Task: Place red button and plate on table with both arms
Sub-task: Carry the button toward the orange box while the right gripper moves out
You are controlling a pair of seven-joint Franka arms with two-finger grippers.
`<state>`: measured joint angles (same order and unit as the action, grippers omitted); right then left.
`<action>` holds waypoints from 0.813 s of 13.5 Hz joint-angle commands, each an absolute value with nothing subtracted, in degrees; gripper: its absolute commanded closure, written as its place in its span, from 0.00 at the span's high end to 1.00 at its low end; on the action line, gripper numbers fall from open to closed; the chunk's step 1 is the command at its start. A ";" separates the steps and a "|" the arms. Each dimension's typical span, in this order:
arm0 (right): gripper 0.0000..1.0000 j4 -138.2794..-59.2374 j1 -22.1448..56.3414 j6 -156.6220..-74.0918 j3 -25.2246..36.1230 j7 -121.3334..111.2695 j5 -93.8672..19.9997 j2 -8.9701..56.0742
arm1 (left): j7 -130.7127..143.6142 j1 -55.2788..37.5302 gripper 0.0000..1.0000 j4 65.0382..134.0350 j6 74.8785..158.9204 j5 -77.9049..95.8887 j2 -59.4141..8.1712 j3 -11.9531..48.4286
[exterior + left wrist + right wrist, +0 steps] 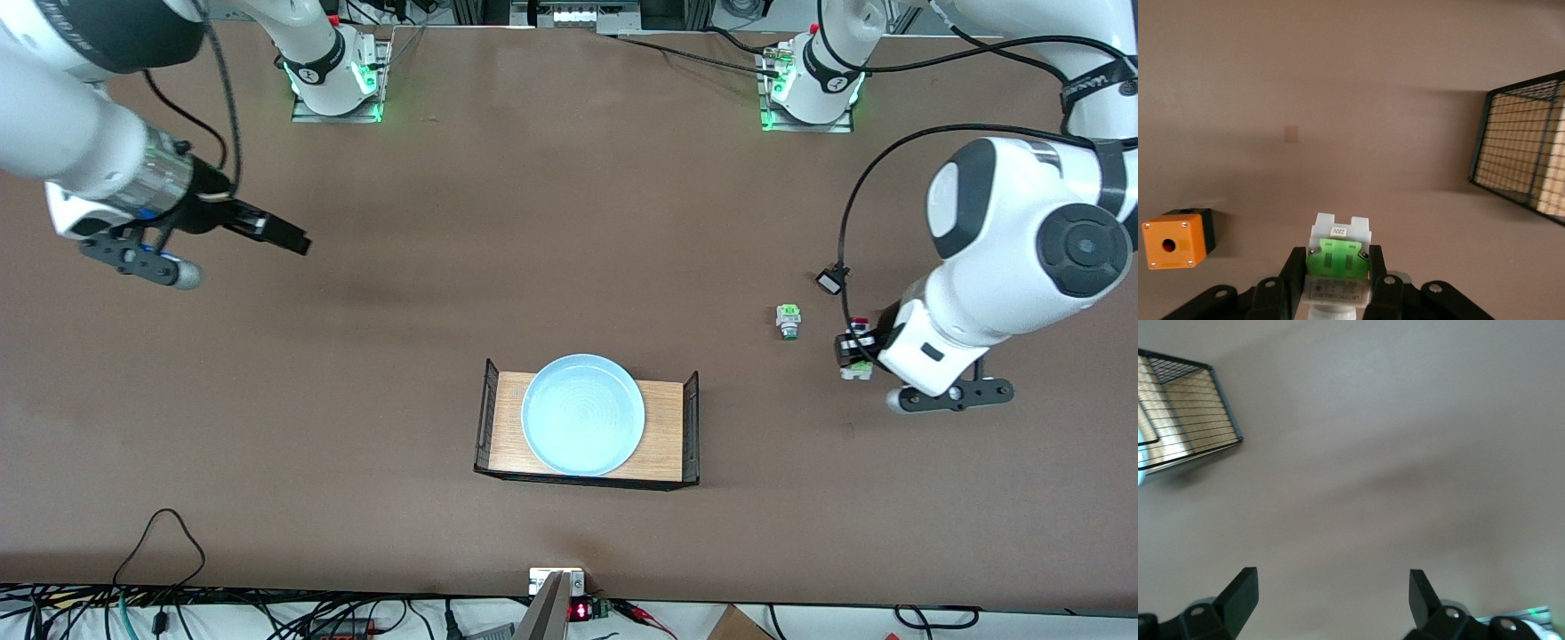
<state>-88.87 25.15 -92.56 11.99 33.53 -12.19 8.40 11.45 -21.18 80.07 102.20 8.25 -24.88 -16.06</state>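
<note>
My left gripper (851, 349) is shut on the red button (858, 324), high over the table (569, 222) at the left arm's end. In the left wrist view the fingers (1293, 273) clamp the button's green block (1337, 256), with the whitish body past the tips. The button does not touch the table. The pale blue plate (582, 414) lies on a small wooden tray (669, 430). My right gripper (286, 235) is open and empty, up over bare table at the right arm's end, and shows the same in the right wrist view (1331, 587).
A green-capped switch (788, 320) and a small black-and-white switch (829, 283) lie on the table beside the left gripper. An orange box (1175, 240) shows in the left wrist view. The tray's black mesh ends (485, 411) stand upright, and also show in the wrist views (1521, 143) (1188, 413).
</note>
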 commanded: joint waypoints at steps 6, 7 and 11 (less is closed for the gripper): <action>1.00 -85.34 36.46 -103.16 12.57 52.61 -13.62 16.60 | -0.34 -15.92 0.00 91.04 105.98 9.05 -20.74 -15.82; 1.00 -84.82 37.87 -104.75 12.57 55.52 -13.62 17.66 | -1.05 -15.56 0.00 92.62 108.52 9.05 -20.83 -15.73; 1.00 -81.05 41.92 -110.11 12.57 67.03 -13.71 22.93 | -1.41 -14.94 0.00 100.09 121.87 9.49 -21.62 -15.73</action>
<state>-85.04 40.47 -108.92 11.88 61.95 -12.86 19.67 0.36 -15.41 95.18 116.27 8.25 -23.13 -16.11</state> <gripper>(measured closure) 0.000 0.577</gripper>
